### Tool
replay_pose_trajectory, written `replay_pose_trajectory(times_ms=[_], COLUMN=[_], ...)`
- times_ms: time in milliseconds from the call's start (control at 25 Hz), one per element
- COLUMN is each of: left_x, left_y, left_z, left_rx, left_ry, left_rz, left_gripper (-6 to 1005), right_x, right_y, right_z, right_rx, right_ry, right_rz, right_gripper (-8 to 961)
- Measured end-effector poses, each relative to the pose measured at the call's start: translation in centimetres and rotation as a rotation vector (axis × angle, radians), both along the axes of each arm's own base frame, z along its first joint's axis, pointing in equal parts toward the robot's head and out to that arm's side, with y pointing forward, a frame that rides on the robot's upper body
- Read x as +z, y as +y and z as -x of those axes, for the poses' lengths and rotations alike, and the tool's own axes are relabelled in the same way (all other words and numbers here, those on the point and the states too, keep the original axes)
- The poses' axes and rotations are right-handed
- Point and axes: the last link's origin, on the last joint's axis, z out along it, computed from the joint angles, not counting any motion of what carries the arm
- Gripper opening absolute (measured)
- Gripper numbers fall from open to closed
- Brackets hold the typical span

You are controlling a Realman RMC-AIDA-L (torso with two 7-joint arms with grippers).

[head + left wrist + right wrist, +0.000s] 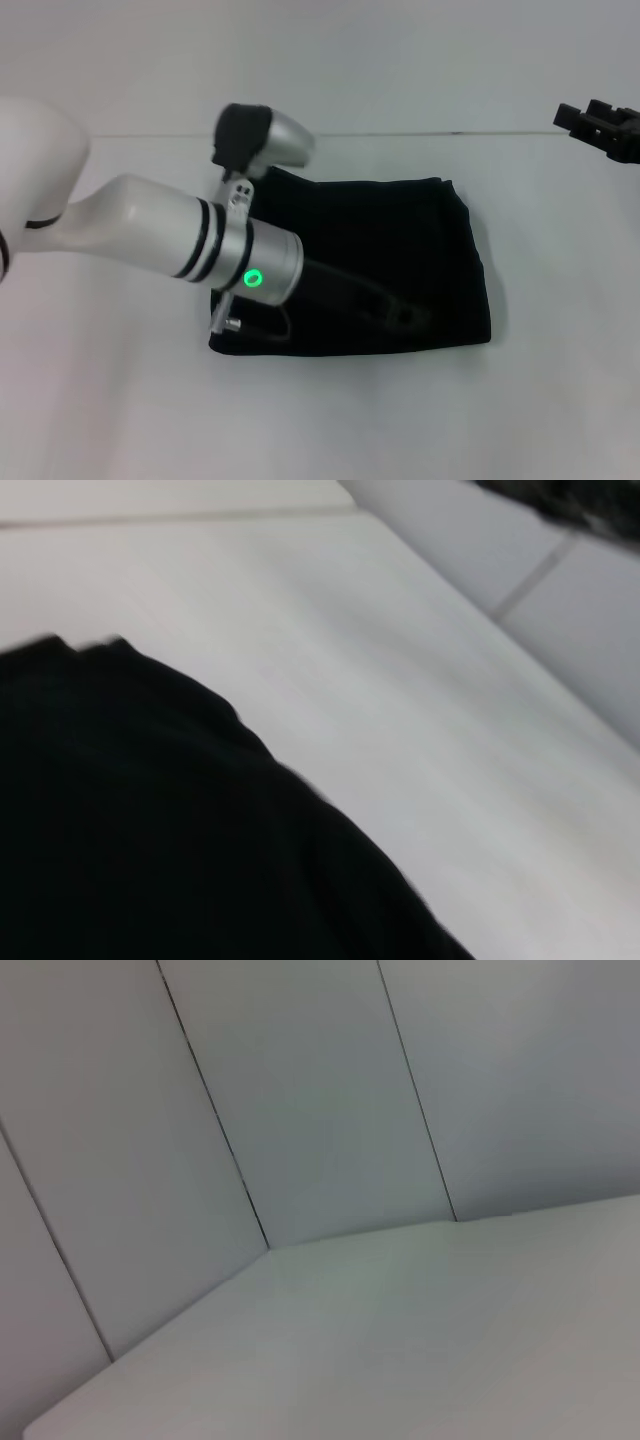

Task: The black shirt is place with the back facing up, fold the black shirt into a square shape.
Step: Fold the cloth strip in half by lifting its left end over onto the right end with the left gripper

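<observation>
Left gripper [400, 312], black, lies low over the big plain black cloth shirt [400, 240]; black on black, so can't tell if it's spread or pinching. One shirt, folded to a fat rectangle w/ soft bumpy edges, mid white table [120, 410]. Left arm hides its near-left part. Right gripper [600, 125] sits far right, cut off by the edge, can't tell either.

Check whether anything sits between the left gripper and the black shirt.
Nothing visible does. The left gripper lies low over the folded black shirt on the white table; contact unclear. The right gripper hangs off to the side.
</observation>
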Motion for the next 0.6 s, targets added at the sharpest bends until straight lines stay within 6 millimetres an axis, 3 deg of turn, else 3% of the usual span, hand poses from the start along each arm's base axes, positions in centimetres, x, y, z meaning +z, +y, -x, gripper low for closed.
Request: replay_pose_trajectory(times_ms=[120, 280, 320, 440, 480, 600], left_x=[-0.4, 0.6, 3.2, 6.6, 8.9, 12.1], left_y=[-0.4, -0.2, 0.1, 0.3, 0.6, 1.2], left_z=[-0.4, -0.9, -1.4, -1.3, -0.6, 1.5], left_rx=[-0.039, -0.037, -0.01, 0.035, 0.079, 0.243], left_ry=[0.021, 0.014, -0.067, -0.209, -0.303, -0.418], left_rz=[0.026, 0.036, 0.019, -0.036, -0.091, -0.146], left_gripper=[165, 359, 407, 515, 550, 647], right_x=[-0.2, -0.1, 0.0, 0.4, 0.5, 0.8], right_y=[0.3, 0.6, 0.6, 0.8, 0.8, 1.1], right_z=[0.0, 0.0, -0.1, -0.1, -0.1, 0.1], right_rx=[-0.023, -0.053, -0.062, -0.087, -0.098, -0.146], right_ry=[-0.011, -0.015, -0.012, -0.002, 0.001, 0.01], right_rz=[0.026, 0.066, 0.074, 0.096, 0.109, 0.182], right_gripper=[520, 513, 512, 507, 505, 500])
